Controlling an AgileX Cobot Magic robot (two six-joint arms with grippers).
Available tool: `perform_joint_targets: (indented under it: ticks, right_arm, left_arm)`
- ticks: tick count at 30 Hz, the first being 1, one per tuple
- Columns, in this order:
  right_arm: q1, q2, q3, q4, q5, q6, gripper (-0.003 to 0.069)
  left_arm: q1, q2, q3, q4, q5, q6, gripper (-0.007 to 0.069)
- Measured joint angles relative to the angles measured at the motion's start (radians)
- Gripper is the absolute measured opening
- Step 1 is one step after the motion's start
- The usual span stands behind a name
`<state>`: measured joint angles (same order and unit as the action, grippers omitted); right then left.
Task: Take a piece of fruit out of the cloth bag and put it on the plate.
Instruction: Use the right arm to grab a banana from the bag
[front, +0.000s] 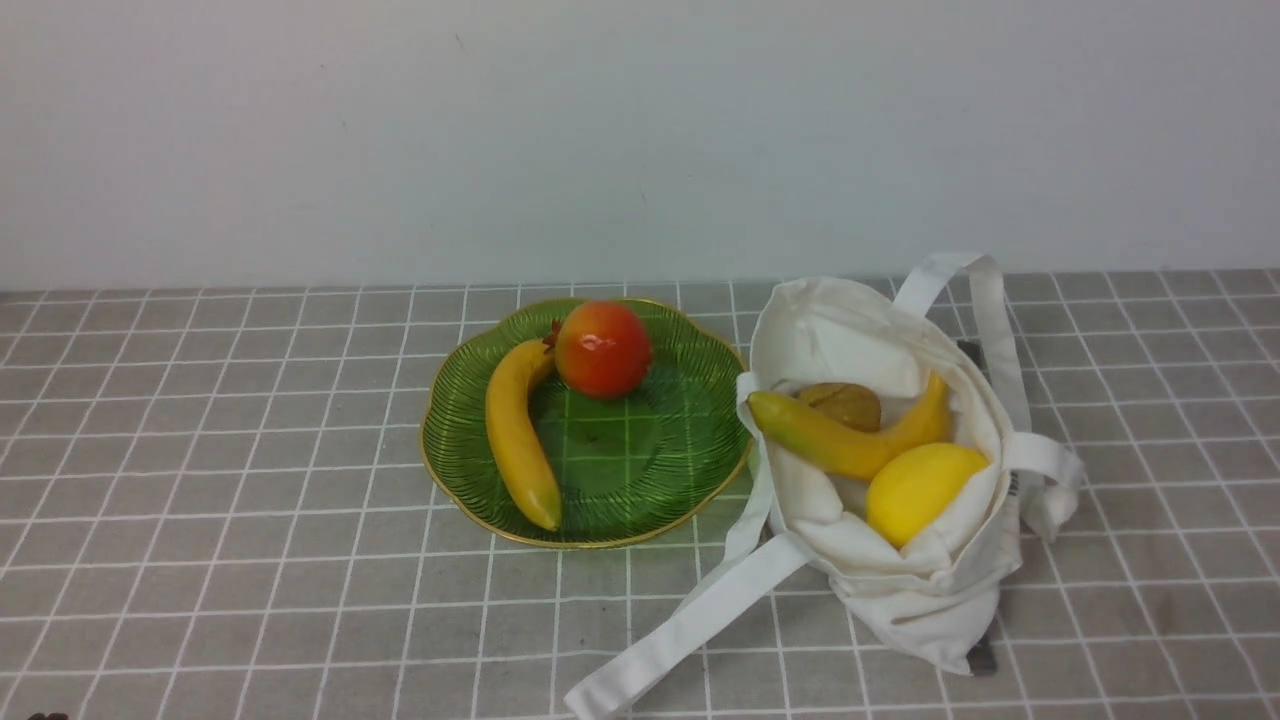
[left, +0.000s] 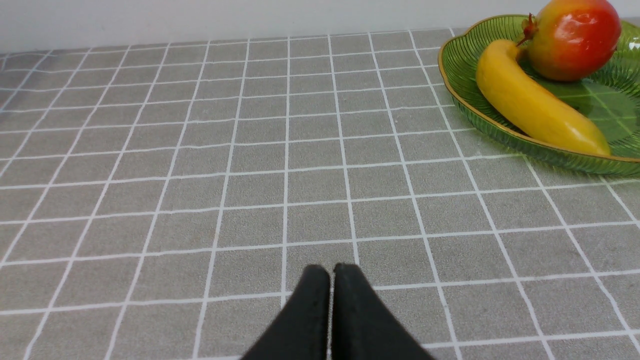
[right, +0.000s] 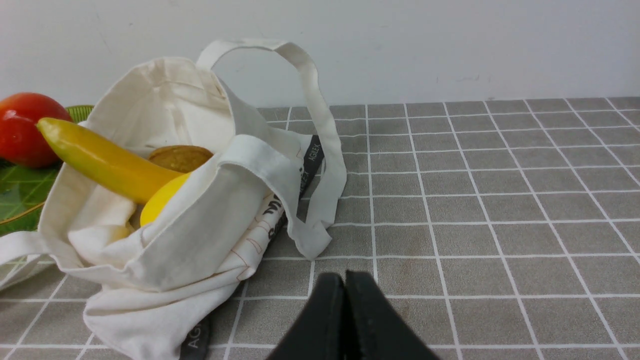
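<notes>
Banana (front: 850, 447) with the green tip lies in the open bag (front: 830, 320) on the robot's right side of the table (front: 250, 600), resting beside a lemon (front: 920, 490) and against a brown fruit (front: 845, 403). Its long axis runs roughly left-right in the front view, green tip poking over the bag rim toward the plate (front: 650, 490), other end up by the far bag wall. Plate sits just left of the bag and carries an all-yellow banana (front: 515, 430) and a red fruit (front: 603, 350). Right end effector (right: 344, 280) has fingers pressed together, empty, low over the table with the bag close ahead. Left end effector (left: 331, 272) is likewise together and empty, with only the plate in its view. Right arm judged nearer; it would need to open, then close across the banana's middle, square to that axis
</notes>
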<state>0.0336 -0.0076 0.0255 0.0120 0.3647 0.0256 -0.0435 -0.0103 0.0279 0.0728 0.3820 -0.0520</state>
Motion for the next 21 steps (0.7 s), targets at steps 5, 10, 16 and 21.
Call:
perform_joint_targets:
  ticks: [5,10,16,21]
  right_arm:
    - [0.000,0.000,0.000,0.024,-0.004,0.014,-0.0015]
    - [0.000,0.000,0.004,0.373,-0.069,0.251,-0.0015]
    - [0.000,0.000,0.004,0.661,-0.090,0.377,-0.0015]
    - [0.001,0.000,0.004,0.703,-0.071,0.378,-0.0015]
  left_arm:
    - [0.000,0.000,0.000,0.000,0.000,0.000,-0.0007]
    - [0.000,0.000,0.000,0.000,0.000,0.000,-0.0007]
    - [0.000,0.000,0.000,0.000,0.000,0.000,-0.0007]
    - [0.000,0.000,0.000,0.000,0.000,0.000,-0.0007]
